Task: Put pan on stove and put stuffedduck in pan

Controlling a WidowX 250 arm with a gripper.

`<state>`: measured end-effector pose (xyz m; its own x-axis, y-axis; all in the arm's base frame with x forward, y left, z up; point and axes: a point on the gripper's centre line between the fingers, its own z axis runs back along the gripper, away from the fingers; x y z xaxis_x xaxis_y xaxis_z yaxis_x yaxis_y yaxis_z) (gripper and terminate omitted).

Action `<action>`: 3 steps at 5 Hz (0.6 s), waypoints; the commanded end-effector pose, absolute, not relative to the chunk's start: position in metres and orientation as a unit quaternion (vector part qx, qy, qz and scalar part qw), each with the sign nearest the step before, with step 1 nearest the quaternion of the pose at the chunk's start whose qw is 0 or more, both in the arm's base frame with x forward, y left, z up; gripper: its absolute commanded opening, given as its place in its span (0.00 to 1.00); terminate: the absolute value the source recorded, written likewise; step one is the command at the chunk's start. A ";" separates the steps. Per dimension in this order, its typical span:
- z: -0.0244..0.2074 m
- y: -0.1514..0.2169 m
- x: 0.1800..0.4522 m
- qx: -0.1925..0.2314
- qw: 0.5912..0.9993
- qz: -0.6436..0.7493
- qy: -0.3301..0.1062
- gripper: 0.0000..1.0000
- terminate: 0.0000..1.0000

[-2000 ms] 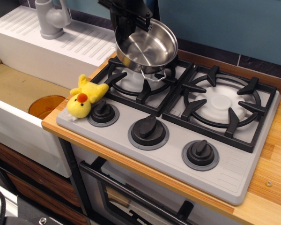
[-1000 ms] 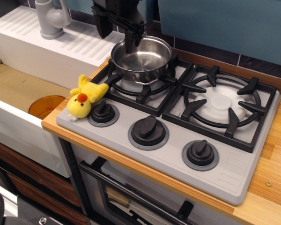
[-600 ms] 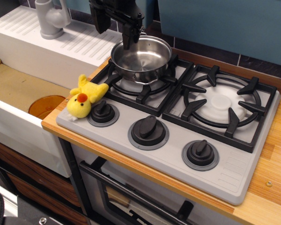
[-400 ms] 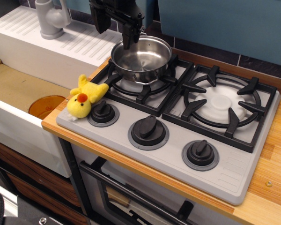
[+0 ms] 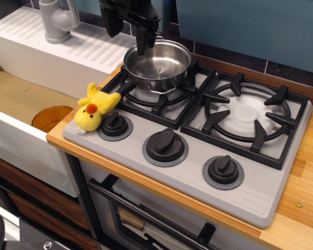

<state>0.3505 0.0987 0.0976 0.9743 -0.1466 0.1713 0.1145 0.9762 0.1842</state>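
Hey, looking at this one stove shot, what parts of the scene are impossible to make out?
Only one view, so:
- The gripper: its body is cut off by the top edge; only two dark fingers show, spread apart.
- The left burner cap: hidden under the pan.
- The stuffedduck: its underside is hidden by its own body.
- The orange round thing in the sink: partly cut by the counter edge; what it is cannot be told.

Bright, even, sharp throughout. Soft glare inside the pan (image 5: 157, 63); faint shadows under the grates of the stove (image 5: 250, 192).
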 end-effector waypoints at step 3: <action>0.124 0.123 0.287 0.176 0.969 0.011 -0.176 1.00 0.00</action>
<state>0.2814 0.1220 0.1056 0.9553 -0.0296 0.2940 -0.0683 0.9458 0.3174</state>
